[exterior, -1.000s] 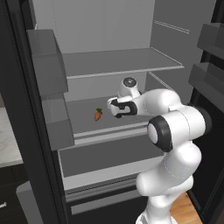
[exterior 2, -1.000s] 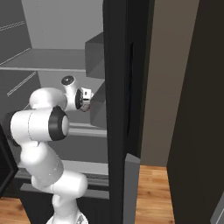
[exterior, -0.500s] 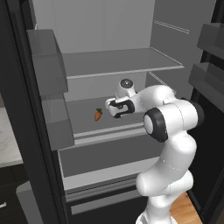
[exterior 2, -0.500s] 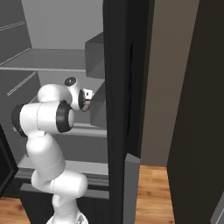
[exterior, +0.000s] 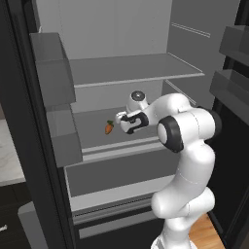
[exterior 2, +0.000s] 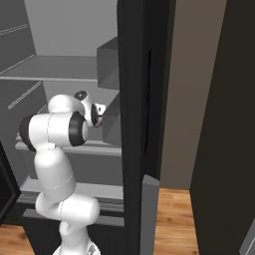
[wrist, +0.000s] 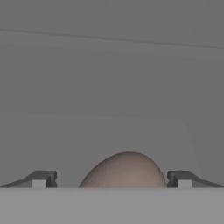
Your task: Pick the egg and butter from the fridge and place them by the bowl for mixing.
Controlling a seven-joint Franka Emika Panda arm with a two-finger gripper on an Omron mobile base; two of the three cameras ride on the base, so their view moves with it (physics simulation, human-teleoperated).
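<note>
Right in front of my hand camera I see the egg (wrist: pixel 124 170). It sits between the two finger tips of my gripper (wrist: pixel 111 179), and they are wide apart, not squeezing it. My gripper (exterior: pixel 119 118) is inside the fridge (exterior: pixel 121 73), over the middle shelf (exterior: pixel 92 127). A small orange carrot (exterior: pixel 109 127) lies on that shelf just beside it.

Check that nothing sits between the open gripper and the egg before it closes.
Nothing visible does. In the hand view the egg sits between the two fingertips of the open gripper, with a bare gap on each side. The carrot lies off to the side on the fridge shelf.
</note>
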